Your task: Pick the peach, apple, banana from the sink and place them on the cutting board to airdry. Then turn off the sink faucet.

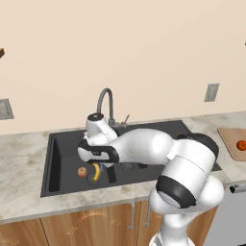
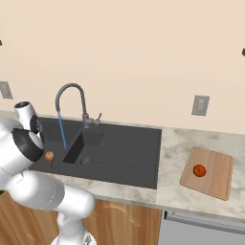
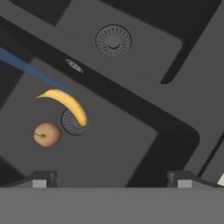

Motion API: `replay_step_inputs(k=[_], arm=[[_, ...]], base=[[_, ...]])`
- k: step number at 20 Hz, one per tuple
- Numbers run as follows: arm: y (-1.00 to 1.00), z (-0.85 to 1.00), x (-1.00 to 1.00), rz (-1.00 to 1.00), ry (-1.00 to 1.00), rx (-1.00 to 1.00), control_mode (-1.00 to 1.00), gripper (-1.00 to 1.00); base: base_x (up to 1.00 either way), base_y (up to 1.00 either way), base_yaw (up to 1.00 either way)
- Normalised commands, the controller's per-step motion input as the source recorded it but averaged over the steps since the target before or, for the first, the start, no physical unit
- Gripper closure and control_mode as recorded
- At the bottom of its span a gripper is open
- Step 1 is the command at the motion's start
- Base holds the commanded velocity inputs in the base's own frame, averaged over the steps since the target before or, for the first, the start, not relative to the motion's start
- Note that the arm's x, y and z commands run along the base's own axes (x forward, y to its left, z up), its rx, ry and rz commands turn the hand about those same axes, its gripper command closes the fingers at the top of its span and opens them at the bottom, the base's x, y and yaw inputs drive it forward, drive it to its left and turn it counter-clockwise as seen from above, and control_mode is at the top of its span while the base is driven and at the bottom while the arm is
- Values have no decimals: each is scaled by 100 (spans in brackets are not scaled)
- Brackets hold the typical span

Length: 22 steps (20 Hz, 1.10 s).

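The fingers (image 3: 111, 179) hang over the large basin of the black sink (image 1: 60, 144), spread wide with nothing between them; in the hand view the two dark tips stand far apart at the bottom edge, one at 7 o'clock and one at 5 o'clock.

In that hand view the banana (image 3: 66, 104) lies on the basin floor at about 10 o'clock from the middle, its lower end resting over the round drain of the basin. Just beside it, at its 7 o'clock, sits the peach (image 3: 47, 134), apart from the banana by a small gap. The thin blue water stream (image 3: 30, 72) runs in from the left edge and ends near the banana's upper curve.

From the left base view the banana (image 1: 96, 171) and the peach (image 1: 82, 171) lie side by side on the sink floor, right below the white hand, with the peach at the banana's 9 o'clock. The gooseneck sink faucet (image 1: 105, 103) rises behind the basin, at 12 o'clock from the hand.

In the right base view the faucet (image 2: 72, 103) pours its blue stream into the large basin. The cutting board (image 2: 215, 179) lies on the table well apart from the sink, at its 3 o'clock, and the apple (image 2: 199, 170) sits on the board's left half.
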Motion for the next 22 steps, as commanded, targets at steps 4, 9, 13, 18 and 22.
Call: replay_step_inputs(k=[4, 9, 13, 18, 22], arm=[[0, -20, 8, -3, 0, 0, -100, -100], [0, -24, 22, -3, 3, 1, -100, -100], [0, -23, 25, -1, 5, 2, -100, -100], [0, -26, 27, -1, 5, 1, -100, -100], [0, -26, 22, -1, 5, 2, -100, -100]], base=[[0, 0, 0], [0, 0, 0], [0, 0, 0], [0, 0, 0], [0, 0, 0]])
